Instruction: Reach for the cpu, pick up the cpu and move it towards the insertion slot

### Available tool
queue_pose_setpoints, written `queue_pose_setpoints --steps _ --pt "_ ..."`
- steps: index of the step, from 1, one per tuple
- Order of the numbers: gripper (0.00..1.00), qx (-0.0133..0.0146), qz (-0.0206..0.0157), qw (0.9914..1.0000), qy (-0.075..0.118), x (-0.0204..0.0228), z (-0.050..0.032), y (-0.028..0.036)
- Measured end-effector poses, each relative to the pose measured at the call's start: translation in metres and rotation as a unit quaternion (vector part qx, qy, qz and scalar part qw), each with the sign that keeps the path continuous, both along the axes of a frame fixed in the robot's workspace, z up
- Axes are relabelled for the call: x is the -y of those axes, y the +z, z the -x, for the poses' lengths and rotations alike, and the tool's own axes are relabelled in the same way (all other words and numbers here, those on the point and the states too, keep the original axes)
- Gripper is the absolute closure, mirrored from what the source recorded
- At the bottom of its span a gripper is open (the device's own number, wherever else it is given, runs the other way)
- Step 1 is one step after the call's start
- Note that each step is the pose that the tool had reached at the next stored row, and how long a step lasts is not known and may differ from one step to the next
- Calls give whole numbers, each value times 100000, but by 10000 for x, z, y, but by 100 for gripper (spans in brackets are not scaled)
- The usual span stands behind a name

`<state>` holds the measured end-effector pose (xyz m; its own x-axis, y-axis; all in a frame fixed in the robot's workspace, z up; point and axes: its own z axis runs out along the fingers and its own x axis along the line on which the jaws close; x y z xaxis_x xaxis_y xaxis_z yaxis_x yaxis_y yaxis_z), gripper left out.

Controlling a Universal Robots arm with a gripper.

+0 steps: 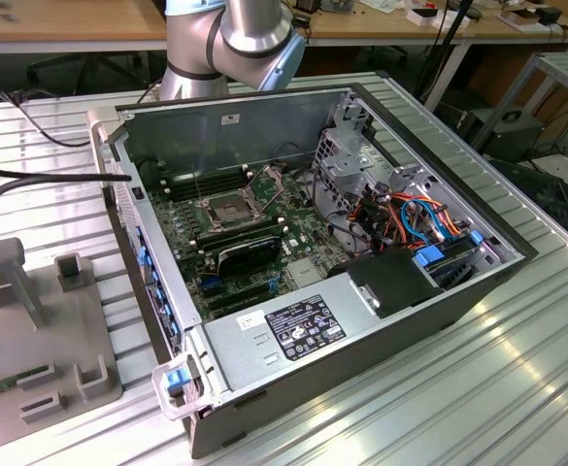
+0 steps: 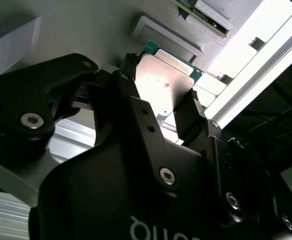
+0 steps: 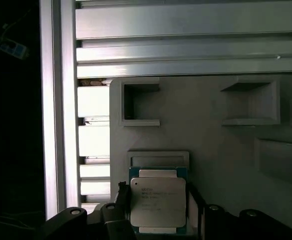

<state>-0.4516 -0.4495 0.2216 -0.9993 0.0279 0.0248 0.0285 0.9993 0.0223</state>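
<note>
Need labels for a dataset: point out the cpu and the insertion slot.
cpu [image 3: 158, 204]: first wrist view, middle of its metal lid.
insertion slot [image 1: 227, 212]: exterior view, its dark centre.

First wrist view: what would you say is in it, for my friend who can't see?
A silvery square cpu sits between two black fingers that touch its sides. Behind it lies a grey plate with square pockets, and shiny metal rails run past the plate.
</note>
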Motion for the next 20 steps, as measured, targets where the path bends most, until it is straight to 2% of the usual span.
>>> queue_pose_setpoints --steps 17,18,20 --pt "45 2 -1 100000 -1 0 0 173" --pt "45 1 1 100000 -1 0 0 189" --pt "45 2 -1 100000 1 0 0 269"
